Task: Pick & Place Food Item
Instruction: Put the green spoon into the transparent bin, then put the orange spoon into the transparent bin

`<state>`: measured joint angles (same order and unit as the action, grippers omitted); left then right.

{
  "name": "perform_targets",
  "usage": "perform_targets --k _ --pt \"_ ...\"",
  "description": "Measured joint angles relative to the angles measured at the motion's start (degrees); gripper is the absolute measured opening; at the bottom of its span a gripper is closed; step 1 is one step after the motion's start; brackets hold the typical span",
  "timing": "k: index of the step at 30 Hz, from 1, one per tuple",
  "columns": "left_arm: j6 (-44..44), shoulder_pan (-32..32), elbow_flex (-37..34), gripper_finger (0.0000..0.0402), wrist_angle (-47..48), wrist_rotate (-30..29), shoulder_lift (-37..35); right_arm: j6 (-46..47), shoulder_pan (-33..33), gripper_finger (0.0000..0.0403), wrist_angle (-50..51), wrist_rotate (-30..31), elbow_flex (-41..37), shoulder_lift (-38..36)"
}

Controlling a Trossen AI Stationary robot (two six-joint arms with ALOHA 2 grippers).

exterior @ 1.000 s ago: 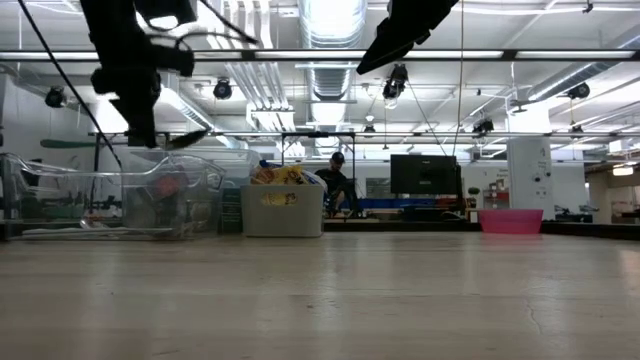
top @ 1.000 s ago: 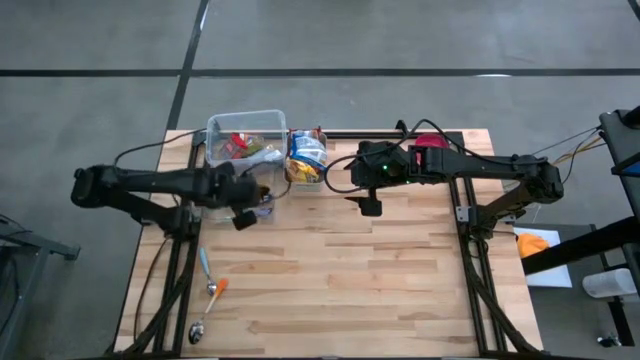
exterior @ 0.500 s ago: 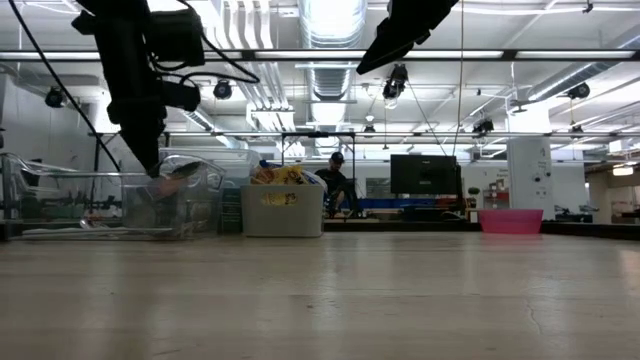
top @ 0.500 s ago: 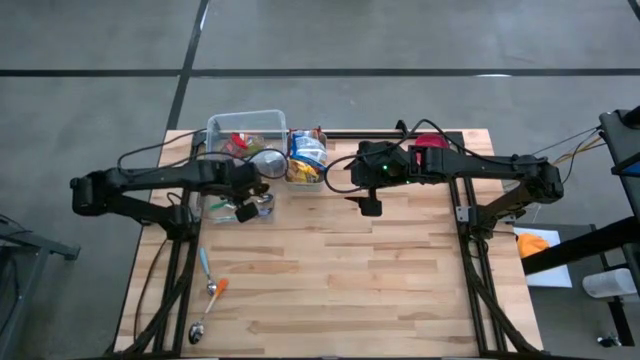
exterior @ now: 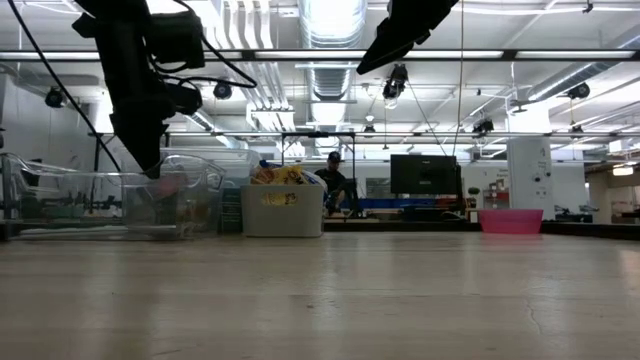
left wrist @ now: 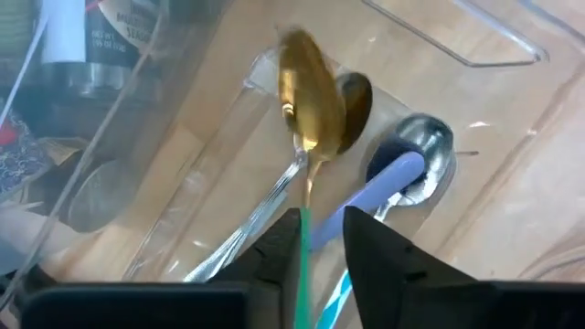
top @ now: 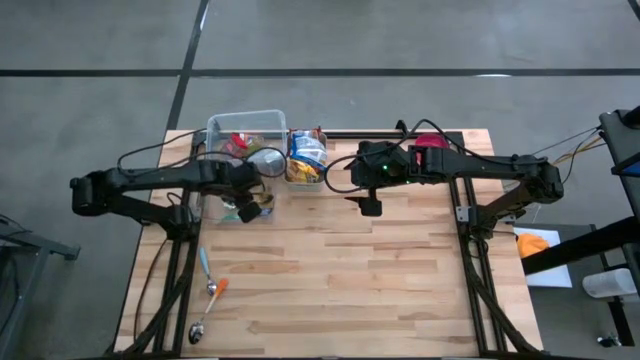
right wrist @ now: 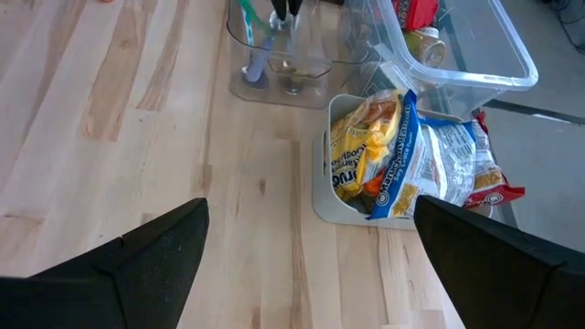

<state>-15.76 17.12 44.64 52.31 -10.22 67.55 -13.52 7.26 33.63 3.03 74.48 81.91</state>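
Note:
My left gripper (left wrist: 320, 251) points down into a clear utensil holder (top: 247, 207) at the table's far left. Its fingers stand slightly apart, with the thin green handle (left wrist: 302, 265) of a gold spoon (left wrist: 309, 91) between them. The spoon's bowl is down in the holder beside a blue-handled spoon (left wrist: 402, 174). Food bags (right wrist: 402, 155) sit in a white bin (top: 307, 158), and more food is in a clear tub (top: 245, 132). My right gripper (top: 370, 205) hangs wide open above mid-table, holding nothing. My left gripper has the spoon's green handle (left wrist: 301, 239) standing between its fingers, close to one finger (left wrist: 279, 256). The gap is wider than the handle, and I cannot tell whether it still touches. The fingers come from above, and the spoon hangs bowl-down inside the holder.
Loose spoons (top: 210, 288) lie near the table's left front corner. A pink bowl (exterior: 510, 220) stands at the far right. Bare wood stretches across the table's middle and near side.
My left gripper has sunk over the clear holder, bringing the spoon down into it. In the low view the spoon's bowl no longer shows at its fingertips.

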Motion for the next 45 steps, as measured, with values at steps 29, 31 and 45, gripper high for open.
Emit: perform_targets --k 29,31,45 --pt "-37.41 -7.64 13.13 0.0153 16.3 7.79 0.02 -0.02 0.0 0.0384 -0.03 0.0 0.0 0.0" --pt "-43.93 -10.62 14.68 0.0153 18.57 7.93 0.02 0.0 -0.01 0.0384 -0.02 -0.01 -0.01 0.0" --pt "-93.53 -49.21 11.84 0.0153 11.99 13.51 0.02 -0.01 0.0 0.0384 -0.03 0.01 -0.01 0.0"
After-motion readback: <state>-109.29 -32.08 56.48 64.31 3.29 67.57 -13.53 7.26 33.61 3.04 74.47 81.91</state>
